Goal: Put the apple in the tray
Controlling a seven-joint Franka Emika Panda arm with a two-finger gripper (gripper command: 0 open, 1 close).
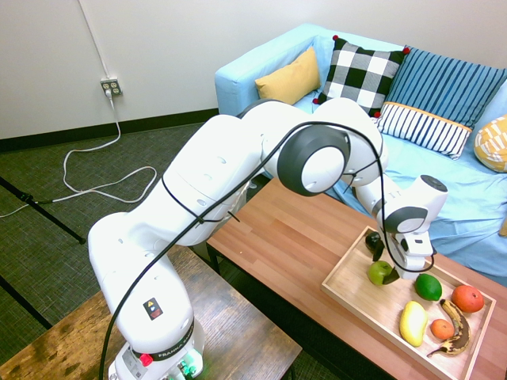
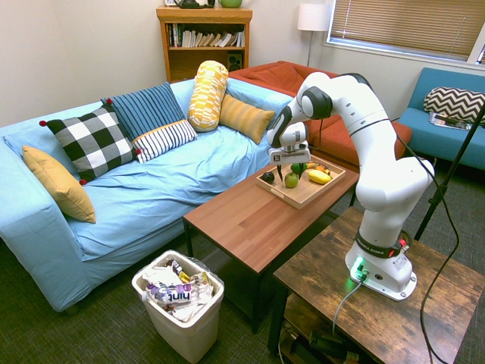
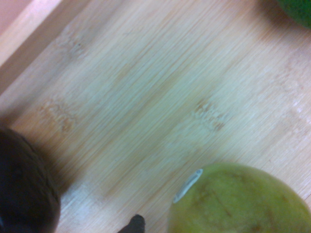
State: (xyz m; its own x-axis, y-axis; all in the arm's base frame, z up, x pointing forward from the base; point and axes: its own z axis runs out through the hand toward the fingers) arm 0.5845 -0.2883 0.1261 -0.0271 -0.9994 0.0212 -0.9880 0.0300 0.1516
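A: What is found around the gripper [image 2: 291,177]?
B: Just beside it, a small black lumpy fruit [image 1: 373,242] is seen on one side and a dark green oval fruit [image 1: 428,287] on the other. Farther from it, a yellow oblong fruit [image 1: 413,323], a small orange round fruit [image 1: 442,329], a red-orange round fruit [image 1: 468,298] and a brown-spotted yellow banana [image 1: 456,336] are grouped.

A: And the container?
B: All of these are held by the shallow, pale wooden tray [image 1: 348,279] beneath the gripper, which is supported by the reddish-brown wooden table [image 1: 277,229].

A: Where is the apple?
B: The glossy yellow-green apple [image 1: 379,273] is seen inside the tray, low by the fingertips. The gripper is released, its fingers parted; whether the apple is touched by them cannot be told.
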